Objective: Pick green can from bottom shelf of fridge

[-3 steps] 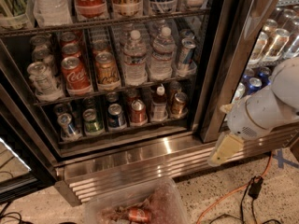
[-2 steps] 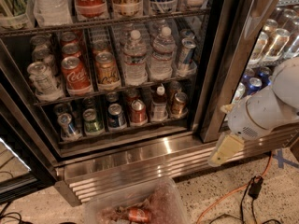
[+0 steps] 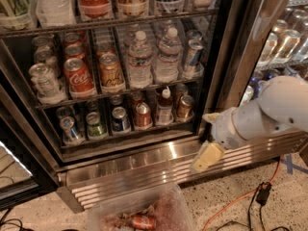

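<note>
The fridge (image 3: pixel 226 57) stands open before me, with a dark frame and a ribbed steel base. On the bottom shelf (image 3: pixel 125 134) a row of short cans stands. The green can (image 3: pixel 96 125) is second from the left, between a blue-and-silver can (image 3: pixel 70 130) and a blue can (image 3: pixel 119 119). A red can (image 3: pixel 142 115), a small bottle (image 3: pixel 165 107) and a brown can (image 3: pixel 184 107) follow to the right. My gripper (image 3: pixel 206 156) hangs at the right, in front of the steel base, below and right of the shelf, well apart from the green can. It holds nothing.
The shelf above holds Coca-Cola cans (image 3: pixel 77 76) and water bottles (image 3: pixel 139 59). A clear plastic bin (image 3: pixel 139 211) with a can in it sits on the floor below. An orange cable (image 3: pixel 240 201) runs over the floor at the right. The glass door (image 3: pixel 262 42) stands open at the left.
</note>
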You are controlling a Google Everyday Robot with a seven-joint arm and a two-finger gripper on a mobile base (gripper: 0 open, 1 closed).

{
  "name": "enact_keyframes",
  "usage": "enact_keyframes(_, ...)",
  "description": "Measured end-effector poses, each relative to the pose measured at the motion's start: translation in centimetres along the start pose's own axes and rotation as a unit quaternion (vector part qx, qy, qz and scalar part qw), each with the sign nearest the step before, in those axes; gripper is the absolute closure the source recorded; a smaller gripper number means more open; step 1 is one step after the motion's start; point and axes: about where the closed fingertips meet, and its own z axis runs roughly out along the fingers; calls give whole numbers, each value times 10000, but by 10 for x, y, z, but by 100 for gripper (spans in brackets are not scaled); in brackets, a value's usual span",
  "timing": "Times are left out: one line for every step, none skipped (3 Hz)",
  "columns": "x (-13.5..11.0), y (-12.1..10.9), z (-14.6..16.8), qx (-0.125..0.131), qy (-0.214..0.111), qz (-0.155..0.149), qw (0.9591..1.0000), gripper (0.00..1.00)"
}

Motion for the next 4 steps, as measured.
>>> enact_keyframes(-36,22,52,-304,-754,-177,9965,0)
enact_keyframes(-69,45,106,-574,-1284,-245,9898,0)
enact_keyframes(-69,45,106,-574,-1284,-246,9898,0)
enact_keyframes(-72,50,138,-859,-1439,-176,9857,0)
